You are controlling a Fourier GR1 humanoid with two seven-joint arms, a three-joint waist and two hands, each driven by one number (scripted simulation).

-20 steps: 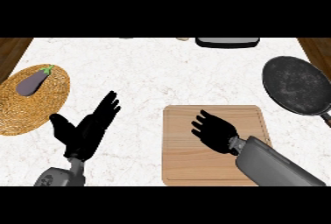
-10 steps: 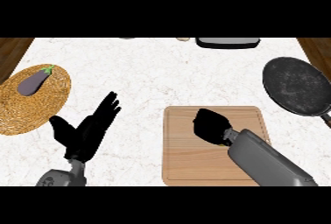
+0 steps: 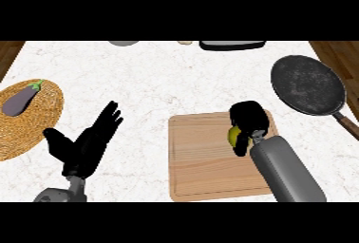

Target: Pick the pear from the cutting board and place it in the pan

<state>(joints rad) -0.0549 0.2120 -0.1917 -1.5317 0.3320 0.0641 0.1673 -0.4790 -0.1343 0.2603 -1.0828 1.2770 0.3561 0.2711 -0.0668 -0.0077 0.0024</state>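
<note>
1. While the right hand (image 3: 249, 118) hangs over the upper right part of the cutting board (image 3: 203, 166), its black fingers are curled round the pear (image 3: 232, 136). A good part of its yellow-green side shows at the hand's left, between the fingers and thumb.
2. So the pear is inside the board's outline, close to its right edge and nearer the far side than the near one. I can't tell whether it's resting on the wood or lifted off it (the hand hides the underside).
3. The grey right forearm comes in across the board's lower right corner and covers that bit of it.
4. The pan (image 3: 308, 85) is up and to the right of the board, well apart from it. It's dark and round, with nothing in it, and its handle runs down toward the right edge of the view.
5. The left hand (image 3: 84, 147) is off to the left of the board, over bare marble, fingers straight and spread, thumb out to the side, holding nothing.
6. Further left of the board is a round woven mat (image 3: 32, 130) with a purple eggplant (image 3: 20, 100) lying on its far half.
7. Well beyond the board's far side, along the counter's back edge, there's a dark tray-like thing (image 3: 231, 44), cut off by the view.
</note>
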